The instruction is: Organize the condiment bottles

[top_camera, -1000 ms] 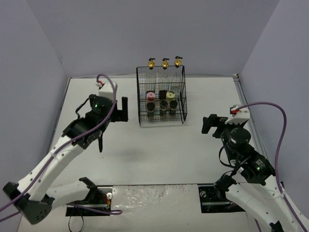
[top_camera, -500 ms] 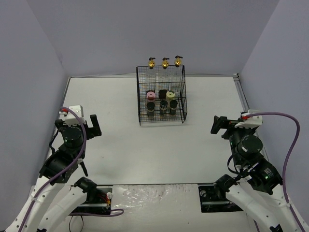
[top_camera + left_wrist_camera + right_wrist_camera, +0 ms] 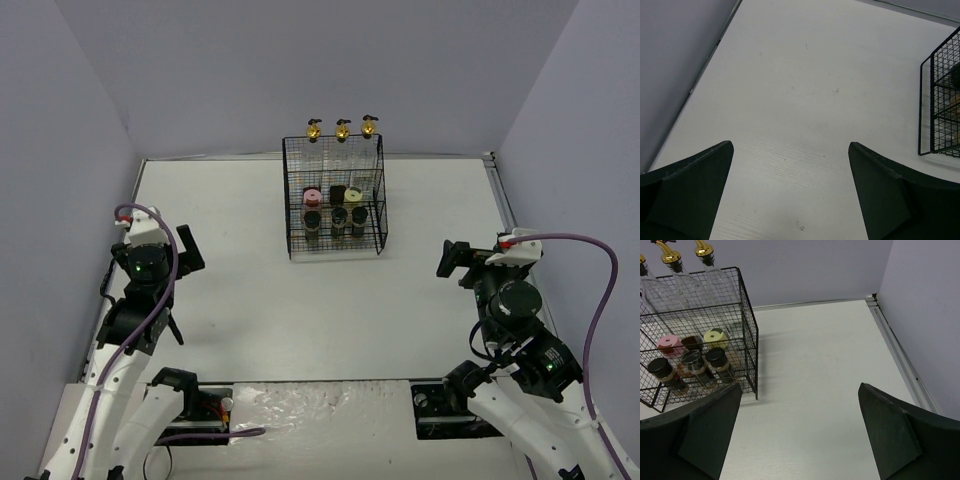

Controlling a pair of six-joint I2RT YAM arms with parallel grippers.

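Three tall clear glass bottles with gold spouts stand in the back row of the black wire rack; they also show in the right wrist view. In front of them sit the pink-capped jar and the cream-yellow-capped jar, and three small black-capped jars fill the front row. My left gripper is open and empty at the table's left side. My right gripper is open and empty at the right side, apart from the rack.
The white table is walled by grey panels on three sides. The left wall runs close beside my left gripper. The rack's left edge shows at the right of the left wrist view.
My left arm has pulled back from near the rack to the table's left side. My right arm has drawn back slightly to the right and then held still.
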